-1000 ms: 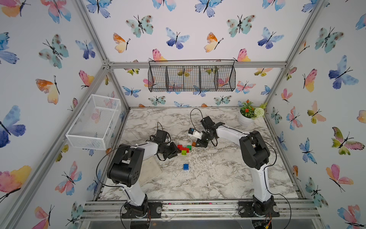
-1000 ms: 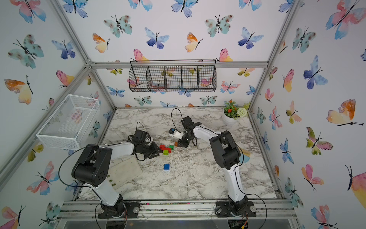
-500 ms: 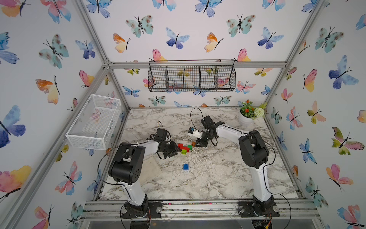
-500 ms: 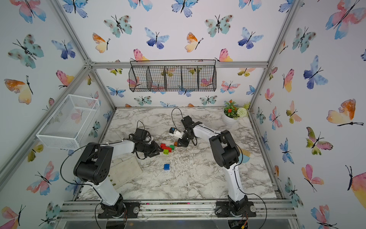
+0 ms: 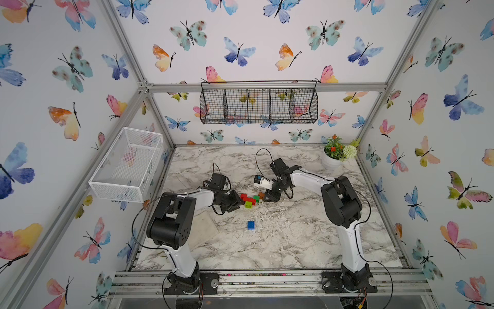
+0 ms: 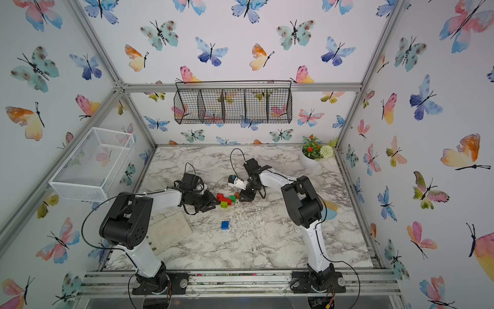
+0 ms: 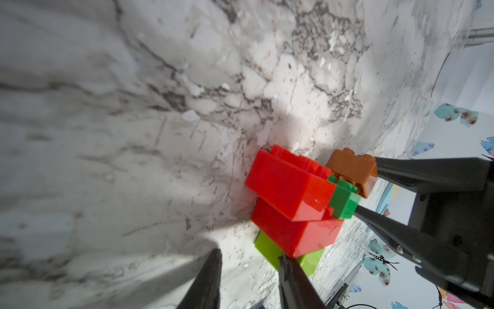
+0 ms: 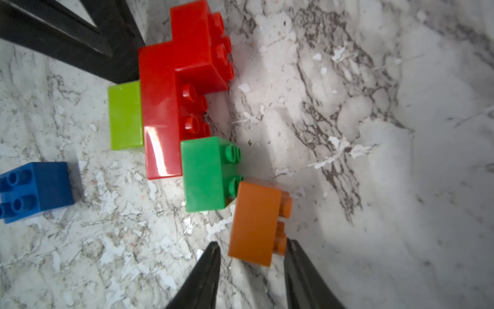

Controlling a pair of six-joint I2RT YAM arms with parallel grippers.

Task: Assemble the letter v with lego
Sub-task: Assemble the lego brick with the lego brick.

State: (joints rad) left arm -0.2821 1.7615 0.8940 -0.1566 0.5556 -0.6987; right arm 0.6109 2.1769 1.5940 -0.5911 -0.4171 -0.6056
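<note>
The orange plastic studded brick (image 8: 254,222) lies on its side on the marble table (image 5: 294,240). Its near end sits between the fingertips of the right gripper (image 8: 251,246), and its far corner touches the dark green brick (image 8: 205,174) of the joined red-and-green brick cluster (image 5: 250,199). The blue brick (image 5: 251,225) sits apart, nearer the front edge, with bare table around it. The right gripper is slightly open, one finger clear of the orange brick. The left gripper (image 7: 250,254) is partly open and grasps nothing, one fingertip against the lime green brick (image 7: 266,247).
</note>
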